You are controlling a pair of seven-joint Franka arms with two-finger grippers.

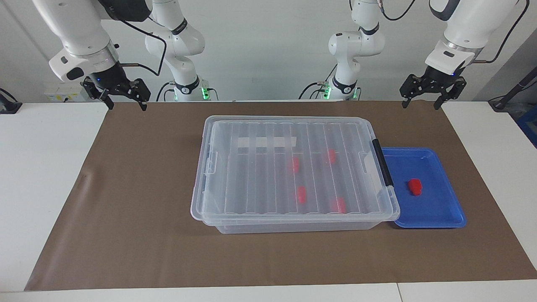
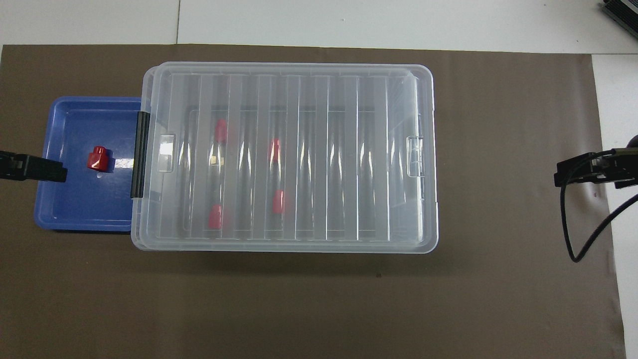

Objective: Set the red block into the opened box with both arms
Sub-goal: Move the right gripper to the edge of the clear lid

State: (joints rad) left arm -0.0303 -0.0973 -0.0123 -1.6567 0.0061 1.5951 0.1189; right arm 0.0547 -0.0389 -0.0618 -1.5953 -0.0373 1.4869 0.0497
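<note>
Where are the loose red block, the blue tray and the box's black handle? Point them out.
red block point(image 1: 415, 187): facing view, its top face.
blue tray point(image 2: 75, 209): overhead view, bare floor nearer the robots than the block.
black handle point(image 2: 141, 154): overhead view, middle of the bar.

You have a shallow blue tray point(image 1: 444, 209) on the brown paper mat point(image 1: 126, 209) (which covers most of the white table point(image 1: 42, 167)), toward the left arm's end. A black device point(image 2: 623, 12) sits at the table's corner.
</note>
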